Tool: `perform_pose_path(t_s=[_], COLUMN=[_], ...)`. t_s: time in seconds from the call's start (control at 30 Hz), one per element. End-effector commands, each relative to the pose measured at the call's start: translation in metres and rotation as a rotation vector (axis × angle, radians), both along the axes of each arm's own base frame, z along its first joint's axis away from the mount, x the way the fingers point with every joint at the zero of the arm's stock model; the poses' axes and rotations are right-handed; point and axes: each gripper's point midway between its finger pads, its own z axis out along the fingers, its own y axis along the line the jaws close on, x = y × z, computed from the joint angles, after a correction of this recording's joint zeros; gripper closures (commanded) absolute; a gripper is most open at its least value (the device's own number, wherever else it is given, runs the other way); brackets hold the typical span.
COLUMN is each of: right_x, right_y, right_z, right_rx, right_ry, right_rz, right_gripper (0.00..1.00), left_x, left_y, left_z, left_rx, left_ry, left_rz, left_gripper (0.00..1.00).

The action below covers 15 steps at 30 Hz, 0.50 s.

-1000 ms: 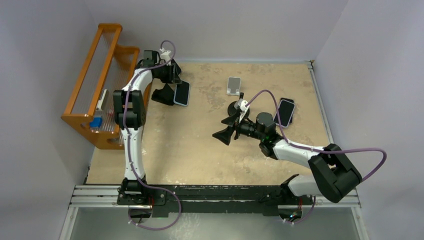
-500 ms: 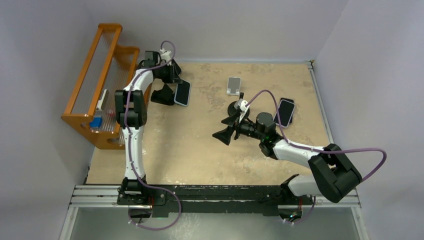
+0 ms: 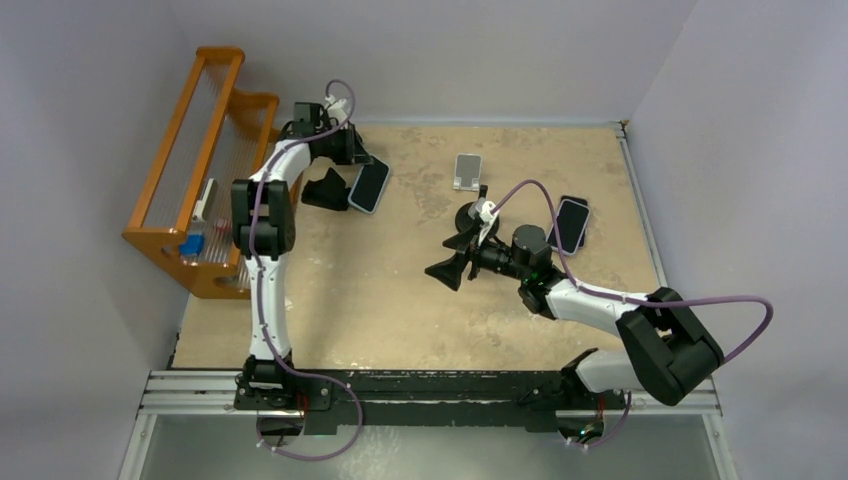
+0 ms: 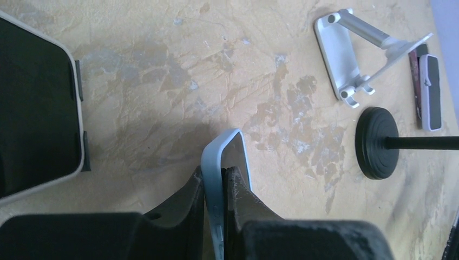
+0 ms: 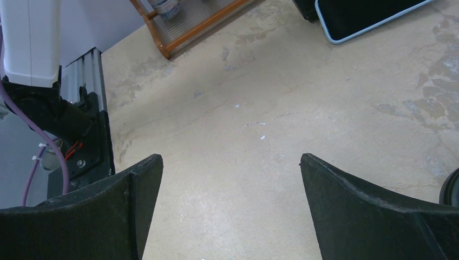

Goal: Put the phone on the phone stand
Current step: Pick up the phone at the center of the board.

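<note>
A phone in a light-blue case (image 3: 370, 186) is pinched by its edge in my left gripper (image 3: 356, 163) at the back left of the table. The left wrist view shows both fingers pressed on the blue rim (image 4: 215, 162), with my left gripper (image 4: 216, 174) shut and the phone standing edge-on over the tabletop. The silver phone stand (image 3: 466, 170) sits empty near the back middle, also seen from the left wrist (image 4: 346, 59). My right gripper (image 3: 452, 256) hovers mid-table, wide open with nothing in it (image 5: 230, 158). The held phone shows at the top of the right wrist view (image 5: 373, 16).
An orange wire rack (image 3: 190, 170) stands along the left edge. A black object (image 3: 325, 188) lies just left of the held phone. A black round-based stand (image 3: 468, 213) is below the silver one. A second phone (image 3: 570, 223) lies at the right.
My left jaws have shut on the phone's edge. The phone has turned and tipped slightly to the right. The right arm has not moved.
</note>
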Motion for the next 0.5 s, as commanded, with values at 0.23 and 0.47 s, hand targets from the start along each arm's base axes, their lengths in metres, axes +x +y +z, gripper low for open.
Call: perform_pose_path(t_s=[0.23,0.47], right_x=[0.002,-0.001], right_y=[-0.002,-0.004], right_z=[0.017,0.023], right_rx=[0.032,0.044], right_ry=[-0.067,-0.077], right_rz=[-0.018,-0.015], right_gripper=[0.01,0.01], left_x=[-0.033,-0.064], left_y=[0.005,0.013], left_z=[0.133,0.185], left_rx=[-0.157,-0.171], left_ry=[-0.35,-0.486], left_rz=[0.01,0.095], left_gripper=[1.0,1.0])
